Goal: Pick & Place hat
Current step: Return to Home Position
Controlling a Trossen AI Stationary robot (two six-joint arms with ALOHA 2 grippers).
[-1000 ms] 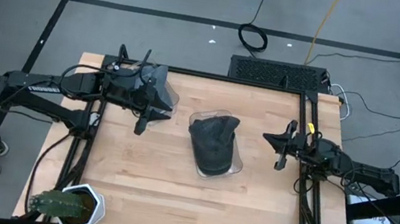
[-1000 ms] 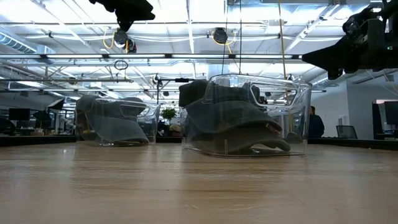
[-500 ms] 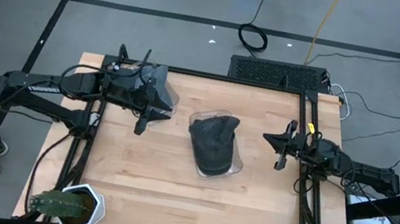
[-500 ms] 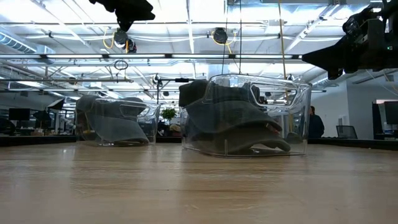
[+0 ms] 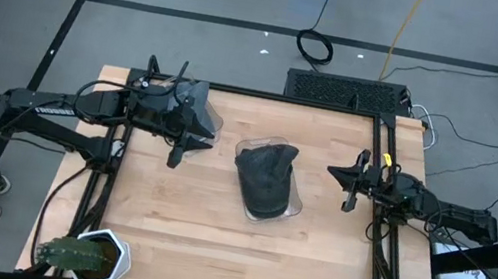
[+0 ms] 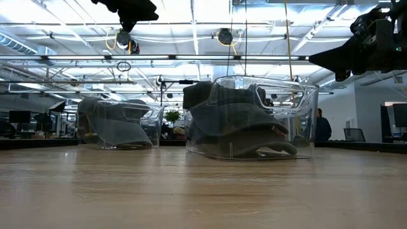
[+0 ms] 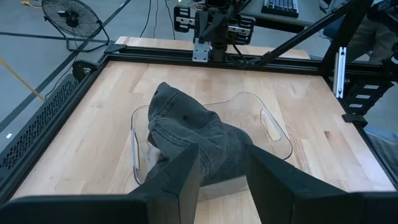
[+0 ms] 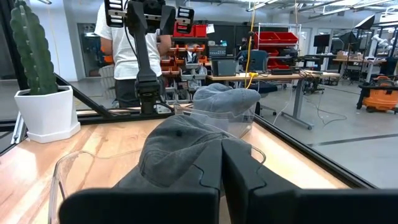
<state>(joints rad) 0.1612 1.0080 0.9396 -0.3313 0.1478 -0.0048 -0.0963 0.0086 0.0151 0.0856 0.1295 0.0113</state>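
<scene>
Caps (image 5: 265, 178) heaped in the clear bin (image 5: 297, 206) mid-worktop, I should fold both arms home high above its rim, left hand (image 7: 221, 155) spread, right hand (image 8: 221, 149) pressed together; my left arm (image 5: 51, 108) hides most of a second bin (image 6: 154, 127), and I can't count the heap.

The right pincer (image 8: 221, 152) shows its two dark fingers pressed almost together above a grey cap (image 8: 180, 143) lying in a clear bin (image 8: 68, 163) on the desk (image 8: 106, 140). Beyond it a second cap (image 8: 221, 96) fills another bin (image 8: 239, 127), near the left arm (image 8: 146, 68), a potted cactus (image 8: 28, 56) and a person in a white shirt (image 8: 118, 56).
</scene>
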